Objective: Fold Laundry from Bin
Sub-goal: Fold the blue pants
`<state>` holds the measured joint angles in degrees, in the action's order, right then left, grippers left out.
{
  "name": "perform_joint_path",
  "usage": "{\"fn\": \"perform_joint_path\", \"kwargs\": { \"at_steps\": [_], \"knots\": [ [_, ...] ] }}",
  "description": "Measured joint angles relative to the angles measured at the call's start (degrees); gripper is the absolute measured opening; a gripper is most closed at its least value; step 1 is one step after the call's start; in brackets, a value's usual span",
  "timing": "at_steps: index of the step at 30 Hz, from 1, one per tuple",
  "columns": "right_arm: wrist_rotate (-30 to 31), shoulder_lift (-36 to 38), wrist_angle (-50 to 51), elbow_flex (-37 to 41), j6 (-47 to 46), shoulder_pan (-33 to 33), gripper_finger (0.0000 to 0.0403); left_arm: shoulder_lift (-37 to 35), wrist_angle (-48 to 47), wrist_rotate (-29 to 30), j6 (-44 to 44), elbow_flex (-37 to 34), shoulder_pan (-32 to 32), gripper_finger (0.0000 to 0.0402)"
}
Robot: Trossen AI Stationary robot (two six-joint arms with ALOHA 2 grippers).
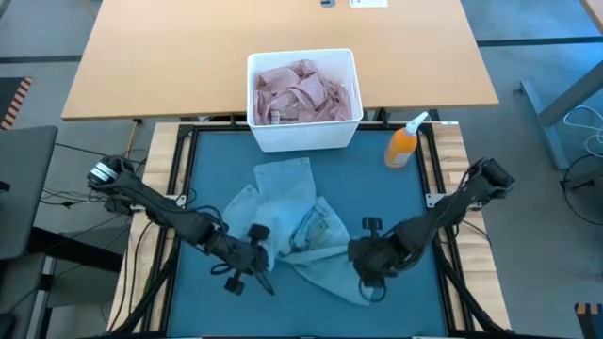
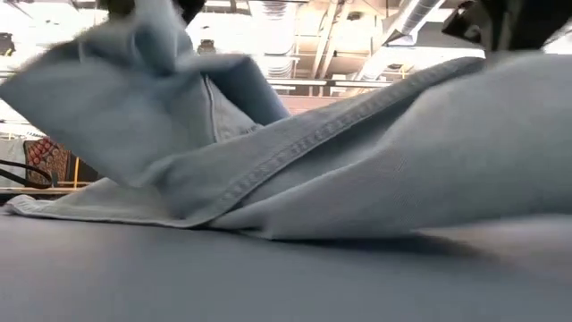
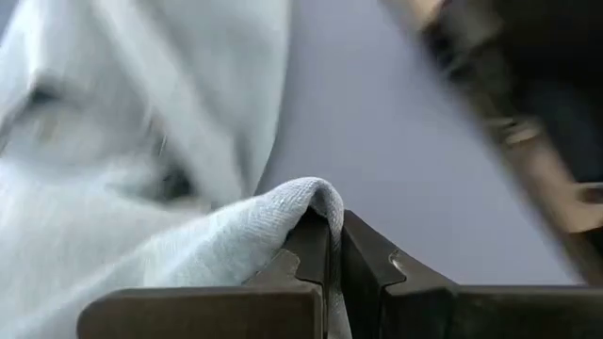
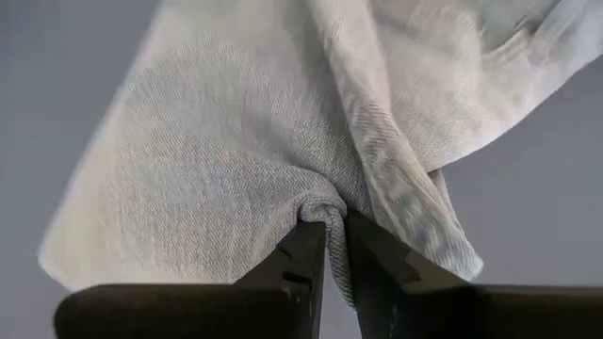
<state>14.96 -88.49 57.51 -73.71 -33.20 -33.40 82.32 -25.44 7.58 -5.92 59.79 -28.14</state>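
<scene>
Teal-blue matting (image 1: 198, 179) covers the near desk, and a bare wooden desk (image 1: 170, 56) stands just behind it. On the mat lies a pair of light blue denim jeans (image 1: 292, 221), crumpled and partly bunched, spread between the two dark arms. Seen from desk-top level, the denim (image 2: 375, 170) fills nearly everything — one part lifted up off the mat, a stitched seam running across the middle, ceiling lights and pipework showing beyond.

The left claw (image 1: 252, 252) sits at the near left edge of the jeans; its wrist camera shows the two dark fingers (image 3: 311, 254) pressed together with a fold of denim (image 3: 283, 202) pinched between them. The right claw (image 1: 366, 256) is at the near right side of the garment, and its own fingers (image 4: 306, 250) are likewise clamped on a small pucker of the pale blue cloth (image 4: 283, 141), which fans out in front of them over the mat.

At the far edge of the mat stands the white bin (image 1: 303, 139), with dusty pink laundry (image 1: 301, 92) heaped inside. An orange spray bottle (image 1: 403, 143) with a white trigger head stands just to the right of it — apart from the jeans and from both arms.
</scene>
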Motion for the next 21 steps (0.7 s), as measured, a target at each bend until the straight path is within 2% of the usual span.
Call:
{"fn": "perform_joint_path", "kwargs": {
  "at_steps": [5,11,18,21],
  "knots": [
    [0.19,6.6,-2.18,0.0,-1.64,-2.45,0.0065,-1.55,-5.27,9.84,-7.33,-1.62,-0.41,0.0],
    [1.64,6.1,-7.64,0.0,-9.82,-6.93,0.0065,-5.62,-2.78,14.21,-13.21,-10.61,0.36,0.0],
    [-8.96,2.16,-4.48,0.0,-24.96,-7.76,0.0086,-13.96,3.21,12.69,-18.04,-20.67,3.41,0.0],
    [-13.05,1.82,-4.37,0.0,-28.25,-7.72,0.0106,-18.07,2.77,15.73,-20.04,-23.28,3.56,0.0]
  ]
}}
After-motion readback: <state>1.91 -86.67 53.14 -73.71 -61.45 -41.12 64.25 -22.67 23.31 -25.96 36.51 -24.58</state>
